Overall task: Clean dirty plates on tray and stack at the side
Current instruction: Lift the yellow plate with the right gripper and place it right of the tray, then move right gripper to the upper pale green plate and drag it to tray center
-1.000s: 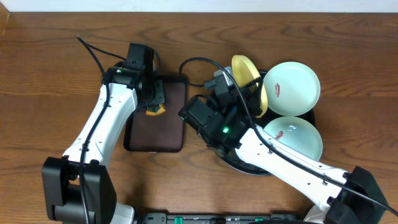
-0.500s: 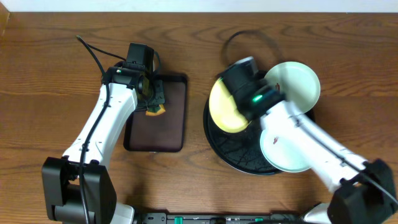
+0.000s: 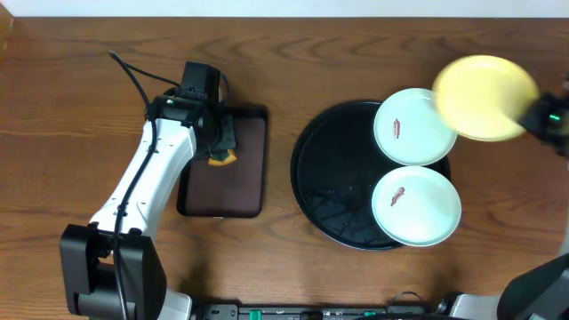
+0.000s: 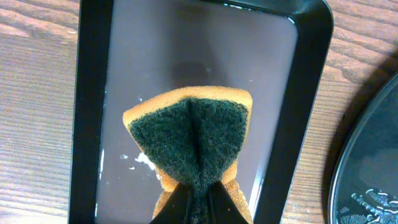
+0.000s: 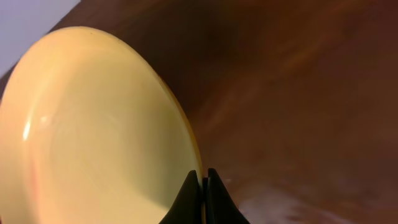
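My right gripper (image 3: 544,116) is shut on the rim of the pale yellow plate (image 3: 484,98) and holds it in the air at the far right, over the bare table right of the black round tray (image 3: 338,169). The right wrist view shows that plate (image 5: 93,130) pinched at its rim by my right gripper (image 5: 203,186). Two mint-white plates lie on the tray, one at the back (image 3: 413,126) and one at the front (image 3: 415,206), each with a red-brown smear. My left gripper (image 3: 220,147) is shut on a green and yellow sponge (image 4: 193,140) above the small rectangular brown tray (image 4: 93,93).
The rectangular brown tray (image 3: 222,191) lies left of the round tray, with white specks (image 4: 143,160) on its floor. Cables trail from the left arm at the back left. The round tray's rim (image 4: 367,155) shows at the right of the left wrist view.
My right arm has swung fast from the left side of the round tray to the far right, carrying the yellow plate with it. The left arm and sponge have not moved.
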Controlling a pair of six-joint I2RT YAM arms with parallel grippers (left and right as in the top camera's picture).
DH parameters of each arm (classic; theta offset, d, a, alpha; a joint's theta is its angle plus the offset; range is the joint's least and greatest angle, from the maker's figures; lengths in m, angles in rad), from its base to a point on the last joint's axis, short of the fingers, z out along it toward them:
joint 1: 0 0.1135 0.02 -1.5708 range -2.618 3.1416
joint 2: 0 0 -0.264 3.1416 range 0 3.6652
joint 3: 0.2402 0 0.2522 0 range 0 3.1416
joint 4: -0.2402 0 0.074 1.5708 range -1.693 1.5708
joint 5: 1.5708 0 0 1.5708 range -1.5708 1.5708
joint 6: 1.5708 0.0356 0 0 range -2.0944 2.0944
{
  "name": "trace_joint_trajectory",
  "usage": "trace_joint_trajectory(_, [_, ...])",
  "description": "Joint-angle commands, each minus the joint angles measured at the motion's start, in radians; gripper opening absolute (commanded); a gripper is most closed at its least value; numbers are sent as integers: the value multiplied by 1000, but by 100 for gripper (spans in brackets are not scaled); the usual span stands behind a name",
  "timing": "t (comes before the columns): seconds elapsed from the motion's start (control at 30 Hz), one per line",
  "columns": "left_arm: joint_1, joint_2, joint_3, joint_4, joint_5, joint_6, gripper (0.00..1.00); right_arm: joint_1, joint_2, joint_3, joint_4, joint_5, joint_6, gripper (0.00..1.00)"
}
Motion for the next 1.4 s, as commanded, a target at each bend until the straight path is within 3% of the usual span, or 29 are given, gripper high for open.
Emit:
trace_joint_trajectory(0.0, [3,6,-6,-1,-16,13,8,-157,62,10,6,-42,8,1])
trace_joint_trajectory(0.17, [3,6,-6,0,-16,13,7,-283,182,10,20,-42,7,1])
trace_joint_trajectory(0.4, [3,6,-6,0,-16,13,7,-307,366,10,24,-9,-13,1])
trace_joint_trajectory(0.47, [3,6,-6,0,-16,13,8,-299,385,10,24,-11,-19,10])
trace_joint_trajectory(0.53, [3,6,-6,0,-16,13,8,-288,377,17,16,-26,-49,30])
trace_joint_trajectory(0.63, [3,6,-5,0,-16,13,8,-258,360,86,-51,-58,-84,37])
trace_joint_trajectory(0.77, [3,6,-6,1,-16,13,7,-155,356,253,-208,-192,-285,47])
trace_joint_trajectory(0.93, [3,6,-6,0,-16,13,8,43,358,316,-236,-107,-421,43])
trace_joint_trajectory(1.17, [3,6,-6,-11,-16,13,8,277,424,315,-161,140,-423,36])
trace_joint_trajectory(1.37, [3,6,-6,-26,-16,13,8,378,486,315,-80,292,-424,29])
